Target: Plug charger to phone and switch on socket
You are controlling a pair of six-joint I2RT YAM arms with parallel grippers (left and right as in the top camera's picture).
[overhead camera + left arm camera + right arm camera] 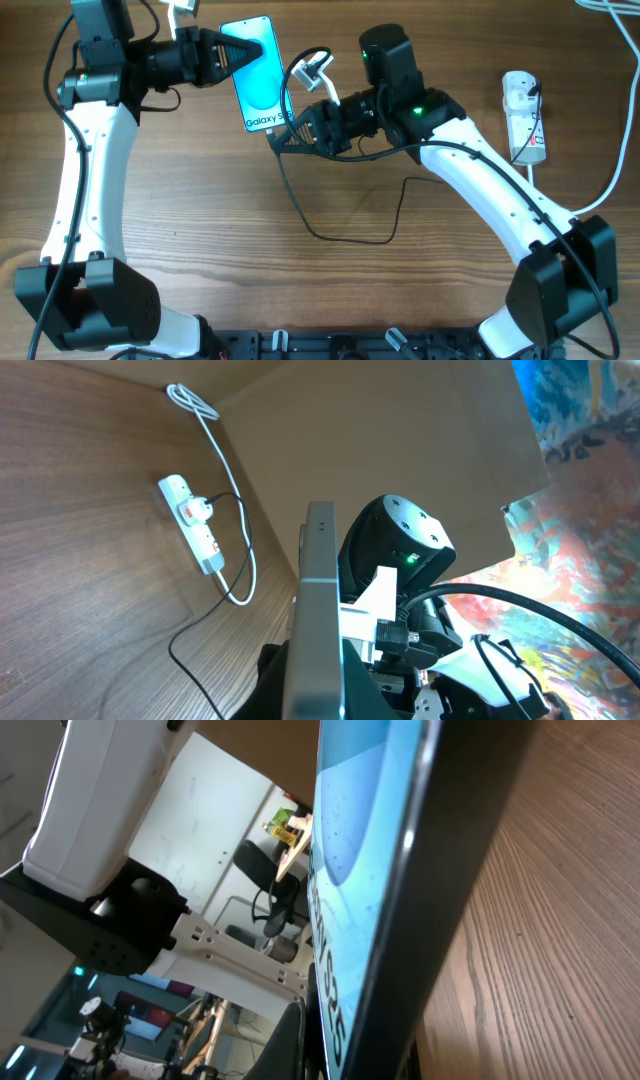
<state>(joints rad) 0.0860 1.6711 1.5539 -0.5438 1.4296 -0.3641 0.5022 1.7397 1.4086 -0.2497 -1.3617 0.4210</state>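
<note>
My left gripper [228, 55] is shut on the upper left edge of the phone [258, 75] and holds it above the table with its teal "Galaxy" screen facing up. In the left wrist view the phone [320, 590] is edge-on between the jaws [320, 695]. My right gripper [284, 130] is at the phone's bottom end, and the charger cable [330, 237] runs out of it; the plug tip is hidden. The right wrist view shows the phone's screen [360, 850] right against the fingers [350, 1055]. The socket [524, 118] lies at the far right with a white plug inserted.
The charger cable loops across the wood table [200, 250] toward the socket, and it shows in the left wrist view [195, 660] with the socket [192, 525]. The socket's white lead [612, 185] curves along the right edge. Both arm bases stand at the front corners.
</note>
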